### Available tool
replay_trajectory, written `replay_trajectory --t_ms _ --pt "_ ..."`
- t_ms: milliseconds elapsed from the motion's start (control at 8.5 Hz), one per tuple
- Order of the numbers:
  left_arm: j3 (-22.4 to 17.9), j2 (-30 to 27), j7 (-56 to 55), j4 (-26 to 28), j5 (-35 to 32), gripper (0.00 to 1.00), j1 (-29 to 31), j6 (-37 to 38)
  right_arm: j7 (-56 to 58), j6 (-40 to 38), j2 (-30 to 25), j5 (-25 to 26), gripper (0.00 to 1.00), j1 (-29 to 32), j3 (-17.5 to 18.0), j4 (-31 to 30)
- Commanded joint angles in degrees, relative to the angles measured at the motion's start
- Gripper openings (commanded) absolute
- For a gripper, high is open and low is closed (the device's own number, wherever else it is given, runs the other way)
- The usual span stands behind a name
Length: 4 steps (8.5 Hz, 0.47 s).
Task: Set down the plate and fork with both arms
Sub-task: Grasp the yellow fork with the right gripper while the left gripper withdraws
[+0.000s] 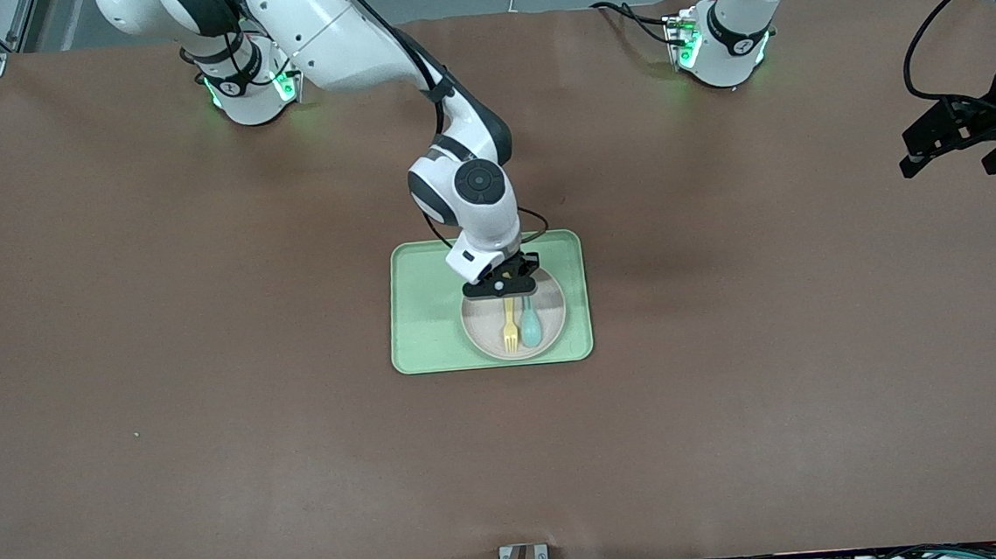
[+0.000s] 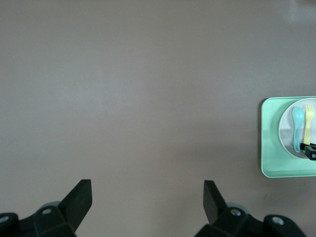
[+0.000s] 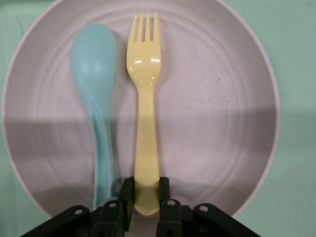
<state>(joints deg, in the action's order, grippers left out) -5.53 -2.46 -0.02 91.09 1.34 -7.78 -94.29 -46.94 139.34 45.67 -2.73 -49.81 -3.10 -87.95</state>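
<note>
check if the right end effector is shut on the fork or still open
Shut on the fork: in the right wrist view the right end effector has both fingers pressed against the handle end, the fork lying on the plate.

Fork [image 3: 144, 106] pastel yellow; spoon [image 3: 96, 98] teal; plate [image 3: 222, 123] beige, speckled; tray [image 1: 418, 320] lt green.
</note>
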Motion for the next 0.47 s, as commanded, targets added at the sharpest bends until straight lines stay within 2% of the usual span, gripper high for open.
replay_trajectory --t_ms 0,353 --pt "0.0 0.7 -0.1 -1.4 0.0 0.99 -0.5 1.3 -2.4 -3.1 -1.4 0.5 0.02 -0.2 -0.6 0.6" --pt "0.6 1.6 -0.6 -1.4 -1.5 0.99 -0.4 0.3 -3.1 -14.0 -10.2 0.0 0.02 3.1 -0.5 -0.6"
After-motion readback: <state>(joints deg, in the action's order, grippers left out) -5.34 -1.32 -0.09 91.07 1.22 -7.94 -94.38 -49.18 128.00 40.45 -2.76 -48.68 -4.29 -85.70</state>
